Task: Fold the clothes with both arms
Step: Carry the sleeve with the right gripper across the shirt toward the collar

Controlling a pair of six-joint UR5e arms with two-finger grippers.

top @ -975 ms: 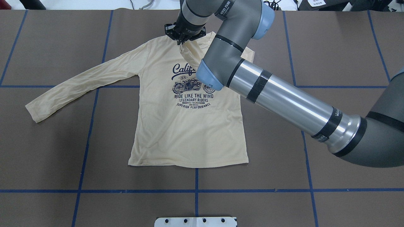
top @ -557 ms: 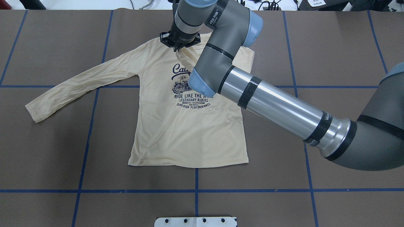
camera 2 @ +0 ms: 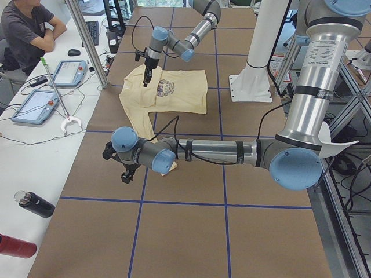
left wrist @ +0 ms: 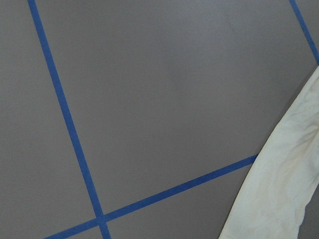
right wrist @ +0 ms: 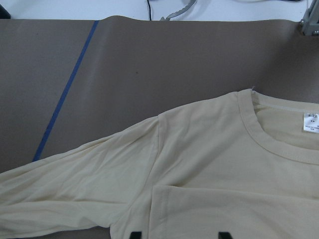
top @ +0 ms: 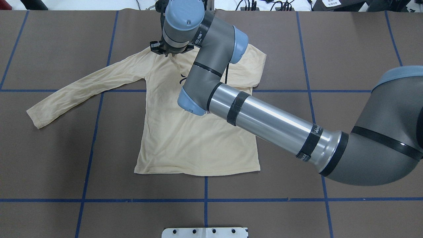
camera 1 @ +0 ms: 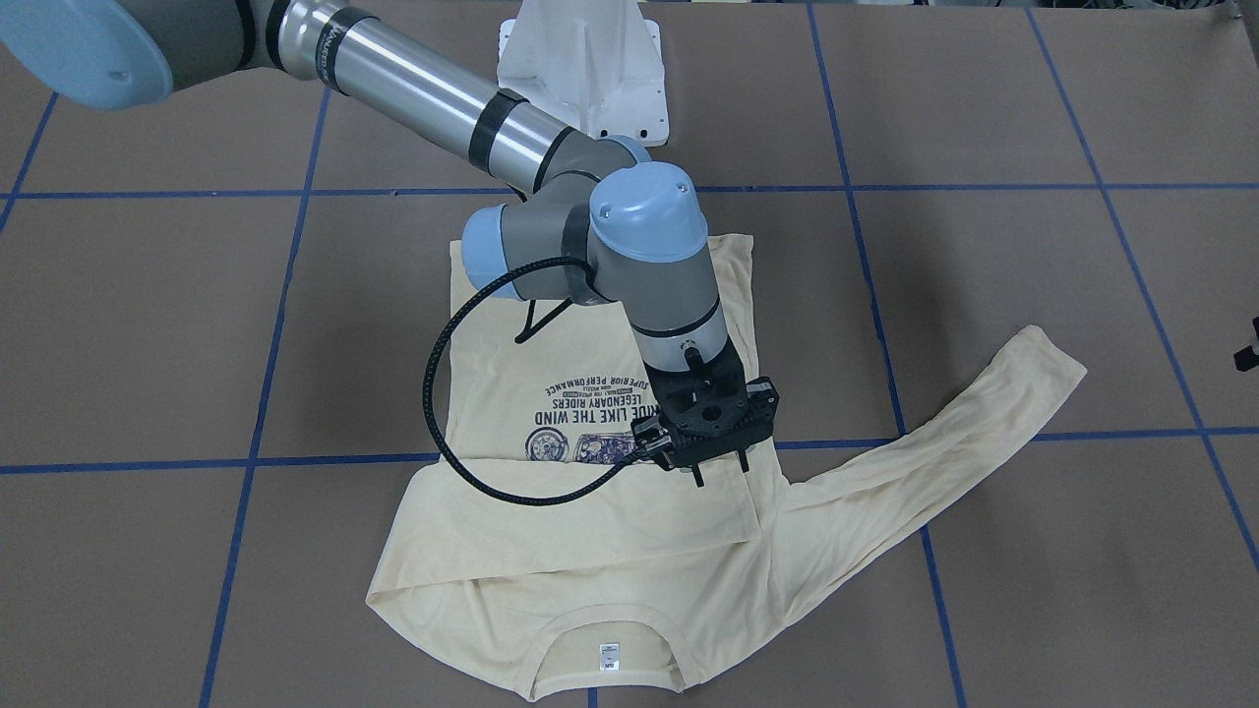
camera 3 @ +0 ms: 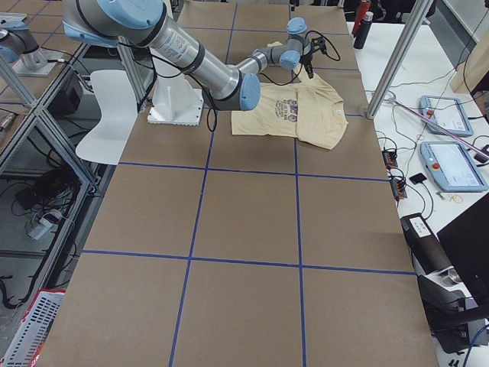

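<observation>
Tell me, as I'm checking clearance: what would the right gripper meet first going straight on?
Pointing down, the right gripper would first meet the pale cream-yellow long-sleeved T-shirt, probably its folded-over sleeve.

right arm (top: 264,122) outstretched, right claw (camera 1: 722,470) spread apart.

Navy print (camera 1: 590,401) on the chest of the cream long-sleeved T-shirt (camera 1: 590,570) appears upside down in the front-facing view. Its lines read "SUPERIOR PERFORMANCE", "LEGENDARY RIDERS" and "LIKE THE WIND". The start of that last line is hidden behind the right arm (top: 264,115). A thinner line of print between them is too small to read. From overhead the arm covers nearly all the wording. The white neck label (camera 1: 610,656) carries tiny dark marks that cannot be read. White lettering on the arm's black rings shows only in fragments, not legible.
</observation>
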